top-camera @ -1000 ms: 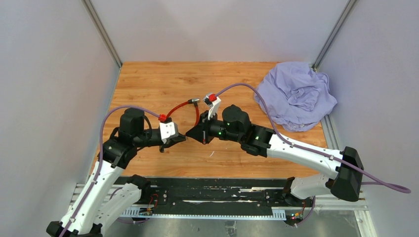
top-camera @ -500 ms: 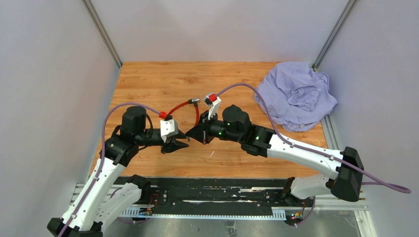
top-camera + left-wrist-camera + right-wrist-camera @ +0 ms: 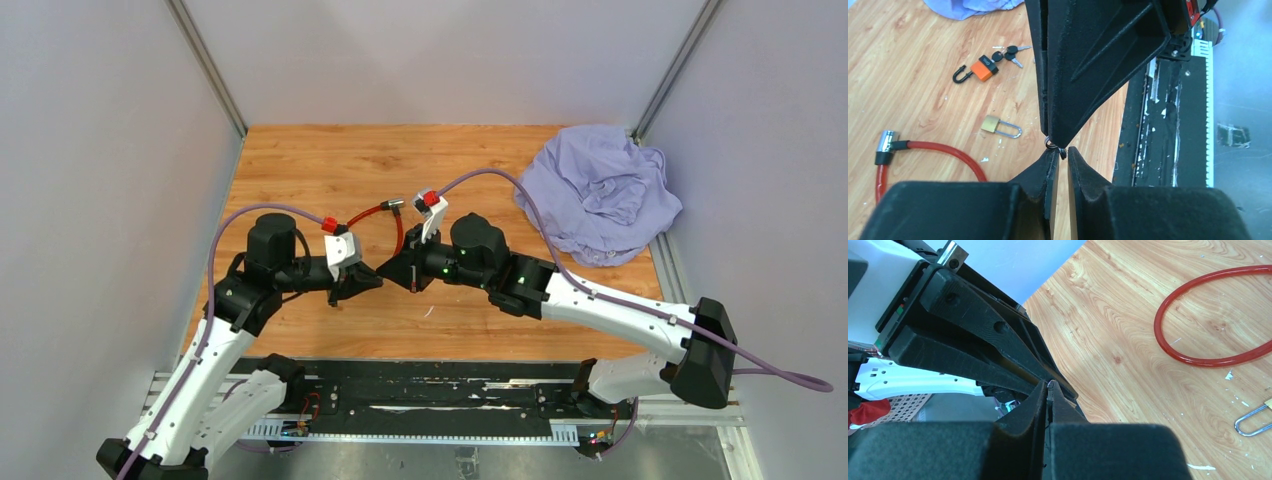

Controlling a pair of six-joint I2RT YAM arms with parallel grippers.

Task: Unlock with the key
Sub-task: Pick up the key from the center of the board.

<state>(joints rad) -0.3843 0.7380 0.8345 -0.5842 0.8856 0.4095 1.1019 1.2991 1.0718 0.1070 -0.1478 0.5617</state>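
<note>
My two grippers meet tip to tip above the middle of the table. The right gripper [image 3: 392, 270] is shut on a thin metal key ring [image 3: 1050, 144] that peeks out at its tip [image 3: 1049, 385]. My left gripper [image 3: 1061, 152] stands nearly closed, its tips pinching the small black head of the key [image 3: 1063, 153] hanging on that ring. The key's blade is hidden. On the wood lie a red cable lock [image 3: 365, 213] with a silver end [image 3: 885, 141], a brass padlock [image 3: 992, 124], and an orange padlock [image 3: 984, 68] with its own black-headed keys [image 3: 1009, 53].
A crumpled lilac cloth [image 3: 600, 195] lies at the back right of the table. A black rail [image 3: 440, 395] runs along the near edge by the arm bases. Grey walls close in both sides.
My left gripper opened, shifted slightly right toward the right gripper's tip, and closed again to a narrow gap. The right arm has not moved.
</note>
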